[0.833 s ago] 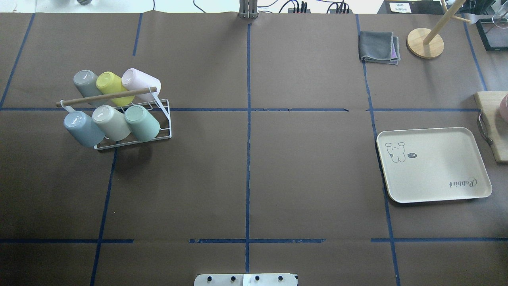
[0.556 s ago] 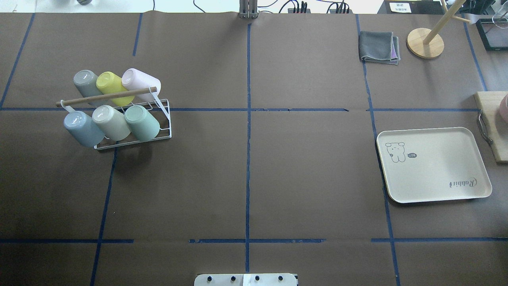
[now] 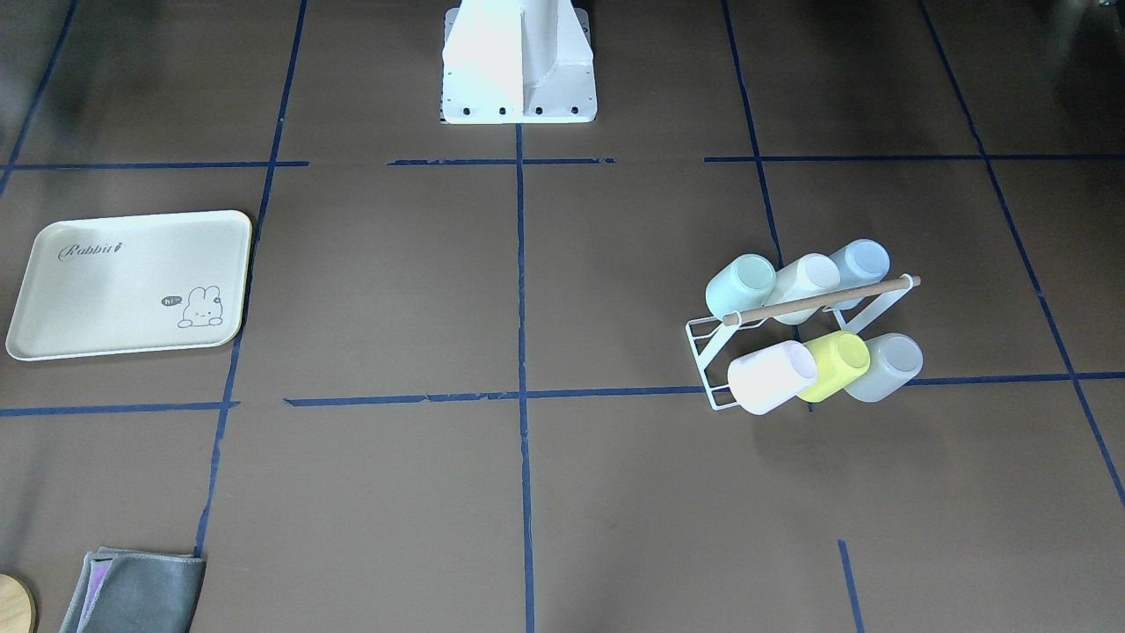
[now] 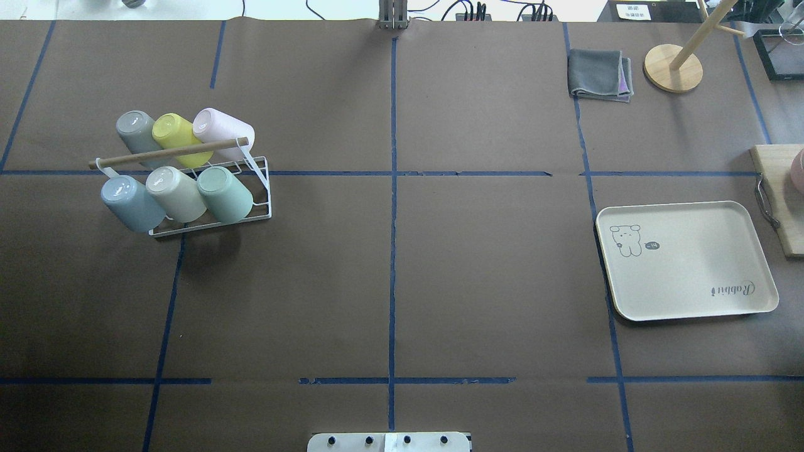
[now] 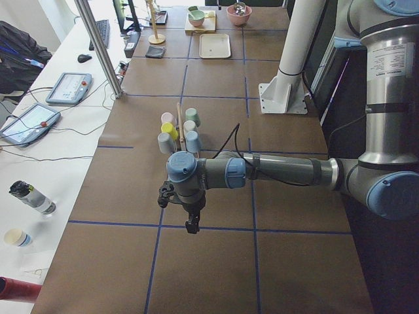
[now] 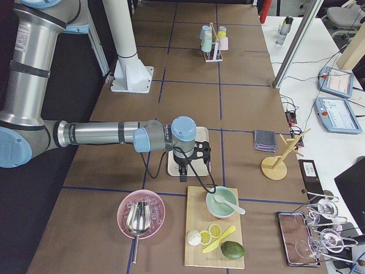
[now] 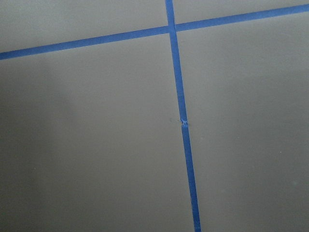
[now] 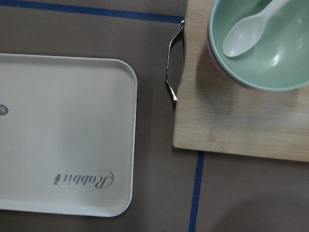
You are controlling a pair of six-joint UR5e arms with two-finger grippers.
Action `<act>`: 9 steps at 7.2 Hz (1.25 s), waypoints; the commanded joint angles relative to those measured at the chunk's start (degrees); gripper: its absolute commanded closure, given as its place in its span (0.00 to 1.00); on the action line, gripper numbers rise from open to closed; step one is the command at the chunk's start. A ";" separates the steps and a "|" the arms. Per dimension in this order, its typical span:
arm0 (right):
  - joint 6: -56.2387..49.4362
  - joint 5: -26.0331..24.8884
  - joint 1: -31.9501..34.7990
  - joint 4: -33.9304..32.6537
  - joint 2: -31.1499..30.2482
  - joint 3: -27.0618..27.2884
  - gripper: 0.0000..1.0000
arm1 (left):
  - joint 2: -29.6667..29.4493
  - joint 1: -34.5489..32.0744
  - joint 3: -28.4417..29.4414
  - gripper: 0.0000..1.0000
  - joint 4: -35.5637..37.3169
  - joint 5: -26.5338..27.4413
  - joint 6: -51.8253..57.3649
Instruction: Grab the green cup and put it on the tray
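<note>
Read the overhead view as a clock, with 12 o'clock on the far side from the robot. The green cup (image 4: 223, 193) sits on the white wire rack (image 4: 266, 188) out at about 9 o'clock on the bench (image 4: 490, 282). It is tipped on its peg with its base turned up toward that camera, at the 3 o'clock end of the row nearer the robot. A cream cup (image 4: 176, 193) is just beside it at its 9 o'clock, and a pink cup (image 4: 221, 132) lies at its 12 o'clock, across the rack's wooden rod (image 4: 169, 152).

The tray (image 4: 697, 257) lies flat at about 3 o'clock on the bench, well apart from the rack, with nothing on it but its printed rabbit and lettering.

You see each claw from one end camera only. The left claw (image 5: 191, 226) hangs pointing down over bare brown paper, at the rack's 6 o'clock in the left-end view. I cannot tell how far it is open. Its wrist camera shows only paper and crossing blue tape (image 7: 181, 116).

The right claw (image 6: 182, 174) hangs over the end of the tray that faces the wooden board (image 8: 241, 121) — nothing is in it, but how wide it stands I cannot tell either. Its wrist camera looks down on the tray's corner, the board's metal handle (image 8: 171, 72) and a green bowl (image 8: 270, 63) holding a white spoon (image 8: 248, 31).

A folded grey cloth (image 4: 600, 74) lies at about 1 o'clock.
</note>
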 commanded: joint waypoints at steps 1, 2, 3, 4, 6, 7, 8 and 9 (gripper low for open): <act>16.73 -0.27 -5.44 21.95 -0.26 -8.24 0.01 | 0.05 0.01 0.00 0.00 0.00 0.07 0.00; 24.47 -2.19 -9.04 30.58 -0.17 -11.24 0.01 | 0.05 0.10 0.00 0.00 0.00 -0.02 0.00; 25.94 -3.51 -11.60 33.28 0.27 -13.79 0.04 | 0.05 0.01 0.00 0.00 0.00 -0.02 0.00; 26.47 -3.78 -12.40 33.57 0.36 -14.43 0.11 | 0.05 0.01 0.00 0.00 0.00 0.07 0.00; 26.39 -3.87 -15.12 33.48 0.80 -14.96 0.27 | 0.05 0.01 0.00 0.00 0.00 0.07 0.00; 26.30 -3.87 -16.01 33.57 0.89 -15.57 0.32 | 0.05 0.01 0.00 0.00 0.00 0.07 0.00; 26.30 -3.87 -16.19 33.57 2.02 -16.97 0.32 | 0.05 0.01 0.00 0.00 0.00 0.07 0.00; 26.22 -3.79 -16.54 33.66 3.33 -18.72 0.32 | 0.05 0.01 0.00 0.00 -0.09 0.07 0.00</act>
